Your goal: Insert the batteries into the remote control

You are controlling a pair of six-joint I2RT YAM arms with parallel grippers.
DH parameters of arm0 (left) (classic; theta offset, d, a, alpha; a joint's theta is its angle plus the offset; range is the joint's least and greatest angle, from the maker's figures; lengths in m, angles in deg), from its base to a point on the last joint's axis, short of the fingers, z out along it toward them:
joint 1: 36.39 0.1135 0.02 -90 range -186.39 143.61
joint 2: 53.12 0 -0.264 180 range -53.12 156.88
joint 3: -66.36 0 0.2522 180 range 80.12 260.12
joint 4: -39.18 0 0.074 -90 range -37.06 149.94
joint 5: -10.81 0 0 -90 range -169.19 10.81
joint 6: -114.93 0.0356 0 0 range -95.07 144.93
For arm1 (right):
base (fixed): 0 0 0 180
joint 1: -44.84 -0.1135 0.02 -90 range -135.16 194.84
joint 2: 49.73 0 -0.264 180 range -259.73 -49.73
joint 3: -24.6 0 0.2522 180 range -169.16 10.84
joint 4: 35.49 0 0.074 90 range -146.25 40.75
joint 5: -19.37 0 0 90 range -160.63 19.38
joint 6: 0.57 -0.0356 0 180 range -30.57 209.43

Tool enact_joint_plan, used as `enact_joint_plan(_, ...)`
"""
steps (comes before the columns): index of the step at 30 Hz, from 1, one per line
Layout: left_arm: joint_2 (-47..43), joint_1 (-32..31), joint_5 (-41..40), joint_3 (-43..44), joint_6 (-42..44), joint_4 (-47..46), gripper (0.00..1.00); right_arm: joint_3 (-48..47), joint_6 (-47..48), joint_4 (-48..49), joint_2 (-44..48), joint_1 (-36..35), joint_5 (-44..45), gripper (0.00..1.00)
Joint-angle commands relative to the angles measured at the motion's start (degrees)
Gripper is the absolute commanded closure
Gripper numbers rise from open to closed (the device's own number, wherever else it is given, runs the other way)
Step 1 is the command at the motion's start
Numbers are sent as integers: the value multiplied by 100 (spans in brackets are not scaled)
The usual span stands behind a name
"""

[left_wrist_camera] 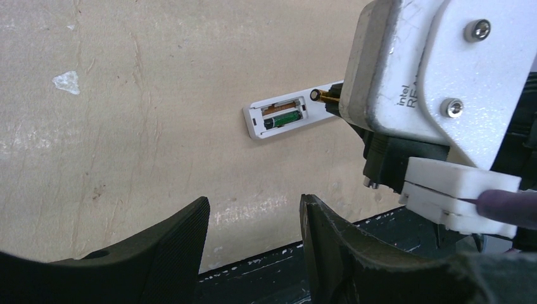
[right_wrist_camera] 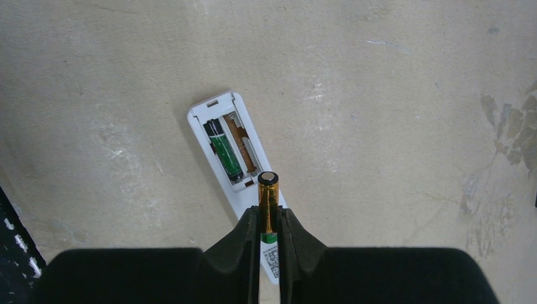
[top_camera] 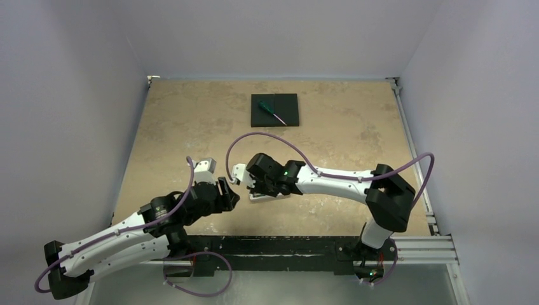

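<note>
The white remote control [right_wrist_camera: 223, 118] lies back-up on the table with its battery bay uncovered. One green and dark battery [right_wrist_camera: 224, 152] sits in the left slot; the slot beside it [right_wrist_camera: 243, 147] is empty. My right gripper [right_wrist_camera: 268, 215] is shut on a gold battery [right_wrist_camera: 268, 193], held just above the remote's near end with its tip pointing toward the bay. The left wrist view shows the remote [left_wrist_camera: 256, 120], the loaded battery [left_wrist_camera: 282, 120] and the held battery's tip [left_wrist_camera: 324, 96]. My left gripper [left_wrist_camera: 253, 209] is open and empty, close to the remote's left [top_camera: 259, 196].
A black square pad [top_camera: 286, 101] lies at the back centre of the table with a green-handled screwdriver [top_camera: 272, 109] on it. The table's dark front rail [left_wrist_camera: 285, 266] runs just under my left gripper. The right arm's white camera housing [left_wrist_camera: 430, 76] fills the left wrist view's right side.
</note>
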Motion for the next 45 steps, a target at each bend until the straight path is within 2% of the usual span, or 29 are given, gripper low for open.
enact_joint_plan(1,0,10,-97,-73,-47,-58,46,-237,142,182,-95,37,-286,100)
enact_joint_plan(19,6,11,-53,-74,-28,-65,46,-415,194,196,-637,133,-485,94)
enact_joint_plan(28,14,11,-36,-101,-34,-90,46,-441,246,133,-675,143,-532,85)
enact_joint_plan(45,1,11,-14,-100,-29,-96,46,-380,235,94,-619,143,-652,76)
